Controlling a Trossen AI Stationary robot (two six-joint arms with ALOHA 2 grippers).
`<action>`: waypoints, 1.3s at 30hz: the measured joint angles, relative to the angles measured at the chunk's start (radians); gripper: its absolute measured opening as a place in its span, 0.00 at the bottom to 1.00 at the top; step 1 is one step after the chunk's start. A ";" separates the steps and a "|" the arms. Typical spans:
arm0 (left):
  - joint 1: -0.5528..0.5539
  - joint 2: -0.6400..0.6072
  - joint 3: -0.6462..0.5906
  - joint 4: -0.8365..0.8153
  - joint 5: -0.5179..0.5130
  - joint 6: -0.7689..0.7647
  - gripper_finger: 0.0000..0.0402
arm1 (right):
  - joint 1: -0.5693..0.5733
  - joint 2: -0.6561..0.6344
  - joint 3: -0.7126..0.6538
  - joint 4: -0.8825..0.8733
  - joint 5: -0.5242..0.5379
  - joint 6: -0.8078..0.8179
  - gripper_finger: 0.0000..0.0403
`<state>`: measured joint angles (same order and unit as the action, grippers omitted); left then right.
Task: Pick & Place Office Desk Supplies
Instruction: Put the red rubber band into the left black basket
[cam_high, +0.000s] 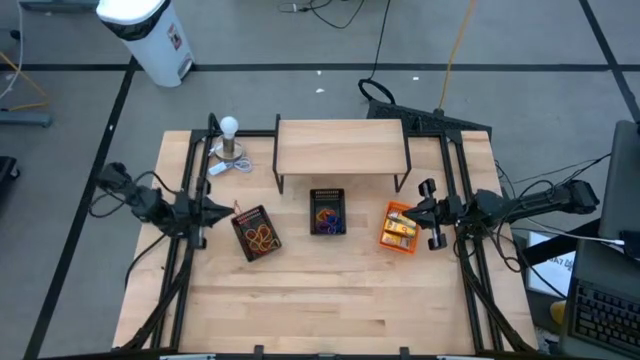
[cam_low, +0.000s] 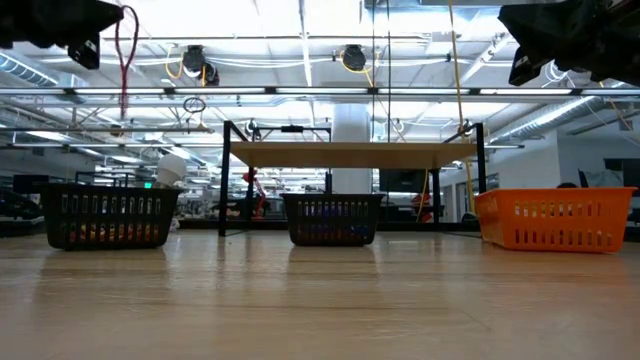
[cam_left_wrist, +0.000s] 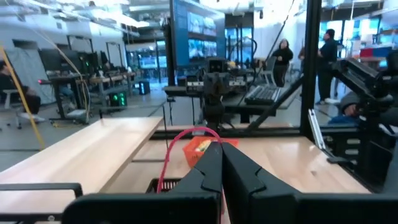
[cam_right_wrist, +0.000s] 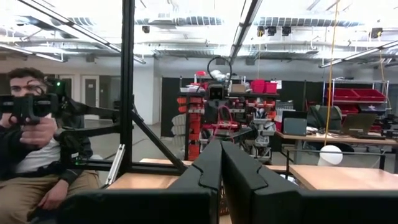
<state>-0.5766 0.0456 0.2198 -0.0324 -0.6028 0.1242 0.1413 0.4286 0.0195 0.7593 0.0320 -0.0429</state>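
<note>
My left gripper (cam_high: 228, 210) hangs above the table beside the left black mesh bin (cam_high: 256, 232). It is shut on a thin red rubber band (cam_left_wrist: 186, 133), which also shows in the low view (cam_low: 127, 60). That bin holds tan and orange rubber bands (cam_high: 263, 238). The middle black bin (cam_high: 327, 212) holds small blue and orange rings. The orange bin (cam_high: 399, 228) holds little yellow packets. My right gripper (cam_high: 417, 211) is shut and empty, raised just right of the orange bin; it also shows in its own wrist view (cam_right_wrist: 221, 163). My left gripper pinches the red rubber band between its two shut fingertips (cam_left_wrist: 214, 163). One part of the band (cam_left_wrist: 198, 130) arches up over the tips. The other strand (cam_low: 124, 90) hangs slack below the gripper, lifted clear of the table and above the left bin.
A low wooden shelf (cam_high: 342, 148) on black legs stands at the back middle of the table. A white bulb-shaped object (cam_high: 230, 130) on a metal base stands at the back left. The table's near half (cam_high: 330, 310) is bare wood. A seated person (cam_right_wrist: 31, 143) is beyond the table.
</note>
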 joint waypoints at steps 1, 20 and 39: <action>0.000 0.000 -0.024 0.039 -0.001 0.011 0.00 | 0.000 0.000 0.000 0.000 -0.001 0.000 0.01; 0.000 0.056 0.064 0.066 -0.027 0.011 0.00 | 0.000 0.000 0.000 0.000 -0.002 0.000 0.01; 0.000 0.539 0.244 -0.186 -0.157 -0.494 0.00 | 0.000 0.000 0.000 -0.001 -0.002 -0.004 0.01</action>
<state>-0.5766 0.5848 0.4641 -0.2184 -0.7595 -0.3694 0.1413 0.4290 0.0195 0.7586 0.0299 -0.0471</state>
